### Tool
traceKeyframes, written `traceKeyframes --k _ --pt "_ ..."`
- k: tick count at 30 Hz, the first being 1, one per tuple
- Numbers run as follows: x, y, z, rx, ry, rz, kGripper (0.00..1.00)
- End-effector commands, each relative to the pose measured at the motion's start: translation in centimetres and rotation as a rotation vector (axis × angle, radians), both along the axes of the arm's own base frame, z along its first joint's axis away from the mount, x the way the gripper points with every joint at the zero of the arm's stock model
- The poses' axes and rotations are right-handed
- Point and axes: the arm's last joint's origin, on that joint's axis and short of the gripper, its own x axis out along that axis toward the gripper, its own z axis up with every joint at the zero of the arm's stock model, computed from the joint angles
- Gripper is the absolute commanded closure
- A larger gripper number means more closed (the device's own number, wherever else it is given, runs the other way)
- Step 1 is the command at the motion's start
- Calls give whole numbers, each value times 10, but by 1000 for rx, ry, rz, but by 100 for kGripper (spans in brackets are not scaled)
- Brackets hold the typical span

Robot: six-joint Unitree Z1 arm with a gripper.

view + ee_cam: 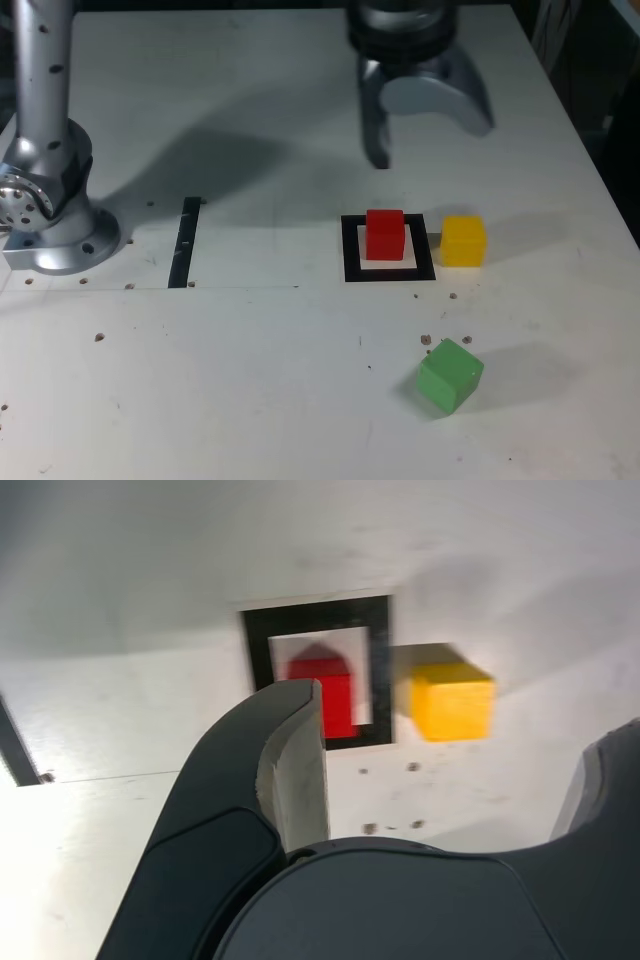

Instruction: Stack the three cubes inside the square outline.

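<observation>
Gripper (432, 143) is hanging wide open (blurry, height's hard to judge), so I'd be centring over the yellow cube (463, 241) before lowering.

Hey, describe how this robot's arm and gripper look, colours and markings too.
The arm is silvery grey with small dark round spots and a rounded, flared base. The gripper is dark grey, with curved, claw-like jaws whose inner faces are lighter grey.

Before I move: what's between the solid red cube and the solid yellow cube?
The right border of the flat black square outline, in the exterior view, then a narrow stretch of white tabletop. Nothing else stands between them.
</observation>
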Motion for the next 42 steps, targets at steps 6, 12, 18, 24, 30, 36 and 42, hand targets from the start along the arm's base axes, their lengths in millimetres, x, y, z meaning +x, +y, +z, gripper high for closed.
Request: traceKeyframes --k 6,12,18,24,30,36,42 --pt "24 -10 -17 8 27 -20 8" --pt "41 -15 -44 10 86 -33 8" --pt "50 -17 -61 10 124 -39 8" --pt "61 -22 -74 10 137 -49 10" --pt "67 -24 -87 13 164 -50 11" --pt "70 -24 -96 10 190 -49 13" --pt "73 -24 -103 -11 207 -50 21"
